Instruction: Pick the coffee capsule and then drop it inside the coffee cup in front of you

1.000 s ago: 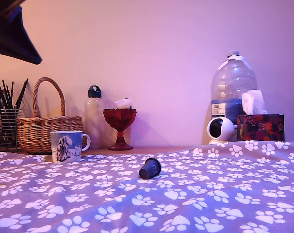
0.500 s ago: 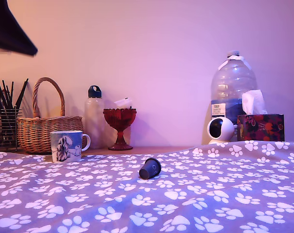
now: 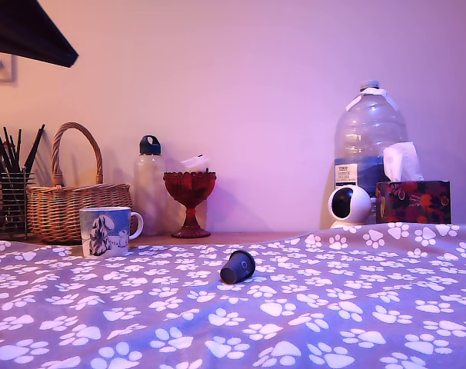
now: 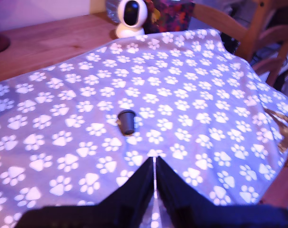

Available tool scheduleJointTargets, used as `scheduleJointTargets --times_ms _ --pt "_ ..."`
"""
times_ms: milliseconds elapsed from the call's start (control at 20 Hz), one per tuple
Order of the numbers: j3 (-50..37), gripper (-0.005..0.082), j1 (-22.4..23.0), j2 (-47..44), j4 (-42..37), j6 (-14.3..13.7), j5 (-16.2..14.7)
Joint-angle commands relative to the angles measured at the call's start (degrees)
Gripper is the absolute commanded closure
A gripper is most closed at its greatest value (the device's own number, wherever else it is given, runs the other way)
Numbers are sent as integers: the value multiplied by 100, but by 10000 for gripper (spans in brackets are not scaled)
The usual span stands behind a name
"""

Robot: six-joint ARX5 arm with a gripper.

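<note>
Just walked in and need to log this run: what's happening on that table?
A robot arm is hanging over the paw-print cloth, its claw shut and empty. The dark coffee capsule lies on its side on the cloth, untouched, ahead of the claw. The white dog-picture mug it should go into stands upright at the exterior view's left, in front of a wicker basket and apart from the capsule. Nothing has been picked up yet.

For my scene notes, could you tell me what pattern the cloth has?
The cloth is purple with white paw prints, clearest in the wrist view.
</note>
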State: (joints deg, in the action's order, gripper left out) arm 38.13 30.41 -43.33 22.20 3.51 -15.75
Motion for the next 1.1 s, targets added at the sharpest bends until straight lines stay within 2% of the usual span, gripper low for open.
scheduleJointTargets --times_ms 0,50,200,250,300,400,450,600,850,950,1050 --pt "-133 789 197 -63 -129 17 201" --pt "-131 789 297 -125 -179 17 286" --pt "-133 772 400 -490 -310 15 280" --pt "-131 729 400 -640 -385 13 275" --pt "-133 637 400 -778 -444 -68 264" --pt "-133 371 420 -1012 -629 -238 173" --pt "-131 292 428 -1091 -734 -334 160" --pt "-131 287 426 -1198 -1084 -542 160" --pt "-225 285 428 -1217 -1891 -619 120" --pt "-420 227 435 -1217 -2308 -605 120" --pt "-723 158 448 -1220 -2715 -476 149"
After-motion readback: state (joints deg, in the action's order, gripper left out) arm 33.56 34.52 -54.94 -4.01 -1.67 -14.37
